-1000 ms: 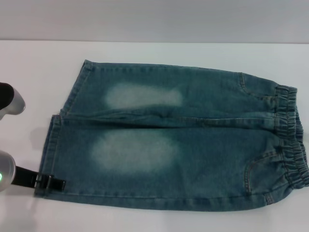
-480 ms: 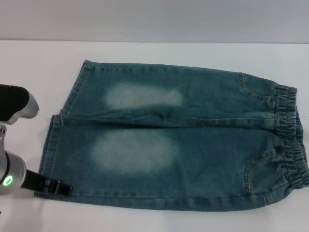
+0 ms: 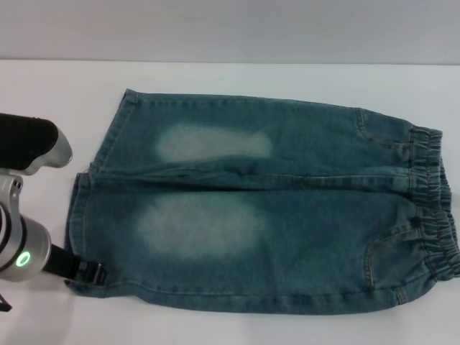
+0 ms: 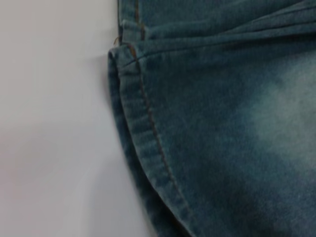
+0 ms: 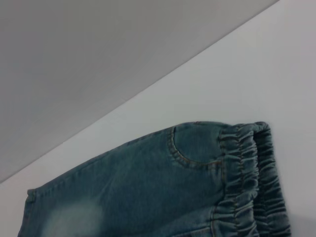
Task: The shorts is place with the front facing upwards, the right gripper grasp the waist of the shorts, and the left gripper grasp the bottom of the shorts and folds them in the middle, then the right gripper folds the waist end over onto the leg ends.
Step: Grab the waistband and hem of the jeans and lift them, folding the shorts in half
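Head view: left pincer (image 3: pixel 92 274) at the near leg hem of the shorts (image 3: pixel 273 208); grip state indeterminate. Right wrist view shows the waistband (image 5: pixel 247 173) and part of a leg.

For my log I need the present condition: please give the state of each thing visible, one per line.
shorts: spread flat on the table, front up, not folded.
waist of the shorts: flat, ungrasped, on the robot's right.
bottom of the shorts: near hem slightly bunched at the near corner.
left end effector: at the near hem corner, touching it.
right end effector: out of view.
table: white, bearing the shorts.
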`<state>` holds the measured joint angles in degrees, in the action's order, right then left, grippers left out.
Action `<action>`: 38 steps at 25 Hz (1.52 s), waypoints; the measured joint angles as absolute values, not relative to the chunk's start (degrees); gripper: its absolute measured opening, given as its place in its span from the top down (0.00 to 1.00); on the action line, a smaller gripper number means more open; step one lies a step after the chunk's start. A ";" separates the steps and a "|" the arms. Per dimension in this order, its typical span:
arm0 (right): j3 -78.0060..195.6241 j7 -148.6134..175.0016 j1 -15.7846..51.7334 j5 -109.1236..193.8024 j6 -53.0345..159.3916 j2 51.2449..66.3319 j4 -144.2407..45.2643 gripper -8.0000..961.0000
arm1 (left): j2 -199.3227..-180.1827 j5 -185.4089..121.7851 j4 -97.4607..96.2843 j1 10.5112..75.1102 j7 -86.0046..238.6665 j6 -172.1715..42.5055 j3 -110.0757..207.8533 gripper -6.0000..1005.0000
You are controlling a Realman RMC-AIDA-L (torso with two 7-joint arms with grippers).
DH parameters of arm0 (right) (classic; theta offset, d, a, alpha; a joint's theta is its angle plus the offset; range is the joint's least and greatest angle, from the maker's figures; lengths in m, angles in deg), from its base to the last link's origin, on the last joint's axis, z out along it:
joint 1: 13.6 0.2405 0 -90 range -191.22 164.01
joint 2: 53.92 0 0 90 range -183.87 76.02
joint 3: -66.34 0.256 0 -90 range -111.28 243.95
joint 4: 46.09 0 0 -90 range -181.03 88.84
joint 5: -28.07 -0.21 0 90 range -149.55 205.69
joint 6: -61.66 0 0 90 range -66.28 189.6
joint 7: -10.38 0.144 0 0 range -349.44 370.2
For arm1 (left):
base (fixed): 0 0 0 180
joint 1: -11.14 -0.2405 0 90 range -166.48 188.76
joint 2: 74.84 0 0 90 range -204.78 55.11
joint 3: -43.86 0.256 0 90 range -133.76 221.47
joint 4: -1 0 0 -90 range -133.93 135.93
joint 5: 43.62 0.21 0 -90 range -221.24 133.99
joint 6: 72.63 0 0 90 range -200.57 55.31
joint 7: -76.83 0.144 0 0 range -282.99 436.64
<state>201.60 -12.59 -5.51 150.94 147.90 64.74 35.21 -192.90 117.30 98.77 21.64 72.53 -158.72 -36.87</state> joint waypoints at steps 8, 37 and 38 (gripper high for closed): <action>203.00 -13.20 -5.52 150.94 148.48 64.73 35.20 0.14 | -192.96 117.54 100.40 22.60 71.74 -159.56 -36.66 0.66; 203.89 -13.23 -4.90 150.98 147.96 64.79 33.01 0.15 | -192.84 117.71 101.44 24.51 72.26 -160.22 -37.26 0.96; 203.88 -13.24 -4.93 150.99 147.95 64.79 32.89 0.15 | -192.80 117.70 101.94 24.24 72.30 -160.17 -37.21 0.96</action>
